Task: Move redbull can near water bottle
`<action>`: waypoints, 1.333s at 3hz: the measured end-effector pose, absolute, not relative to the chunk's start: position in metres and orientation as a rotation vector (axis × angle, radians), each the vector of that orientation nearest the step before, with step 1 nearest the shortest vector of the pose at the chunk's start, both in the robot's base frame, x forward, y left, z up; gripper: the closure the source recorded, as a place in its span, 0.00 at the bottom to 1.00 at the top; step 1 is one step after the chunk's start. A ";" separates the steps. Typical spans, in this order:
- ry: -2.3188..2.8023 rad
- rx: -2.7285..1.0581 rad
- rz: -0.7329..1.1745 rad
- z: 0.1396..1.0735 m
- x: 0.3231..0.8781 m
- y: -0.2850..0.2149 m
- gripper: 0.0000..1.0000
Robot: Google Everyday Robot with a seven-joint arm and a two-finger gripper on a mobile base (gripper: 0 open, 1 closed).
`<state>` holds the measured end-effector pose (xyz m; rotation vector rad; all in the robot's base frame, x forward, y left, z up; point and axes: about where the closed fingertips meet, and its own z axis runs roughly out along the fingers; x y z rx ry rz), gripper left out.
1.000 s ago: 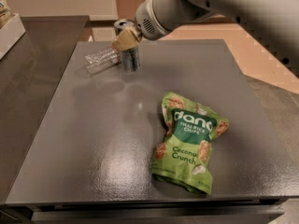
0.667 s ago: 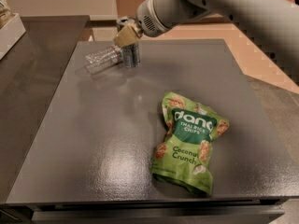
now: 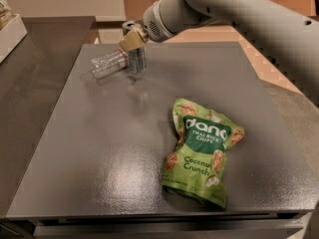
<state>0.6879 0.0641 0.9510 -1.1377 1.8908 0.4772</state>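
Observation:
The redbull can [image 3: 136,60] stands upright at the far left of the dark table [image 3: 99,148], its silver top [image 3: 128,25] showing above the gripper. My gripper [image 3: 131,38] is shut on the can's upper part, with a tan fingertip pad [image 3: 130,40] across its front. The water bottle [image 3: 106,63] lies on its side just left of the can, one end touching or almost touching the can's base. The can's lower end is at or just above the table surface.
A green chips bag [image 3: 202,151] lies on the table at the front right. The grey arm [image 3: 239,9] reaches in from the upper right. A pale box edge [image 3: 10,31] sits on the left counter.
The gripper and the can have shifted slightly left and farther back, closer to the bottle. The bottle and the chips bag have not moved.

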 end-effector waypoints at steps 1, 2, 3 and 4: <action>1.883 -1.137 0.488 0.943 0.690 0.072 0.82; 1.876 -1.140 0.495 0.935 0.691 0.079 0.58; 1.880 -1.146 0.495 0.927 0.693 0.082 0.36; 1.885 -1.153 0.494 0.920 0.693 0.083 0.12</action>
